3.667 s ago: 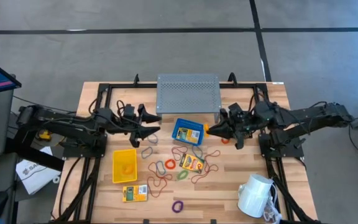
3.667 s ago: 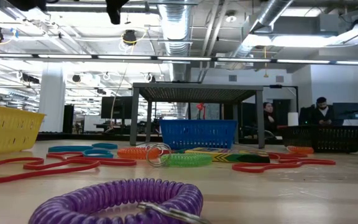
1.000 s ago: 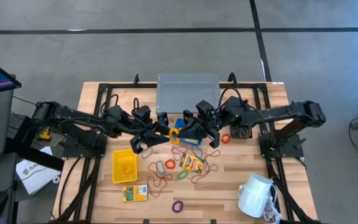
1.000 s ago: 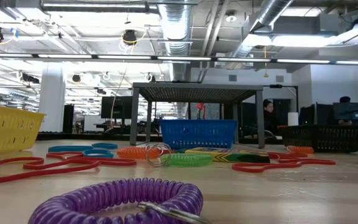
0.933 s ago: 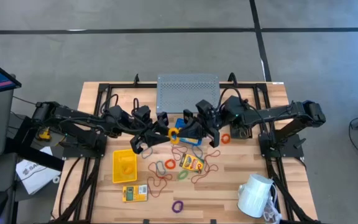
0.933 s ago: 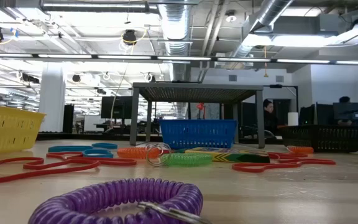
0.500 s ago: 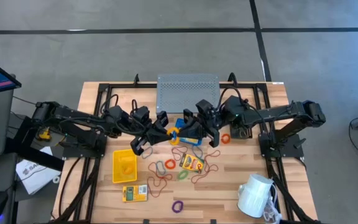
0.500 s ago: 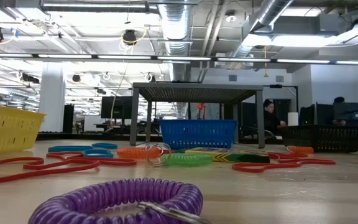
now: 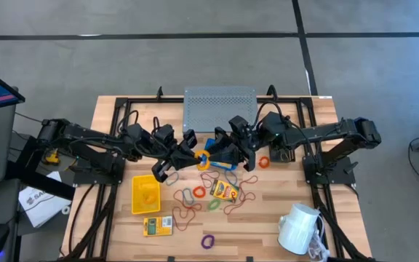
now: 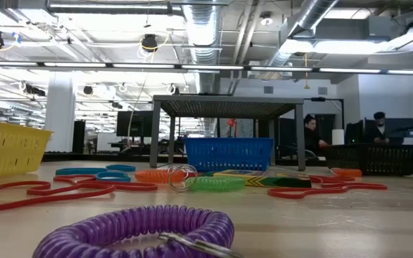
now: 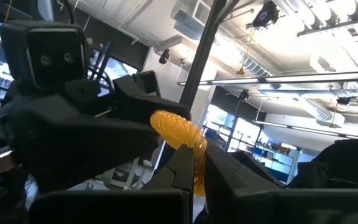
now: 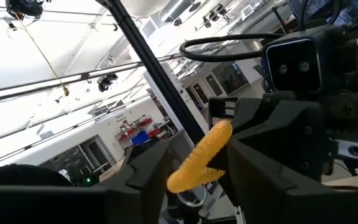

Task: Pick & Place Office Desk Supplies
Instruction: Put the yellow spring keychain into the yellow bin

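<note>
Claws (image 9: 204, 156) over cluttered wooden table (image 9: 268, 218)

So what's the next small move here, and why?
Probably back the right gripper away: only the left gripper grips the yellow coil loop in mid-air, and the yellow bin sits on the left arm's side.

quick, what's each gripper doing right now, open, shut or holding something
Left gripper: shut on the yellow coil loop, above the blue bin.
Right gripper: opening around the same yellow coil loop, meeting the left mid-air.
</note>
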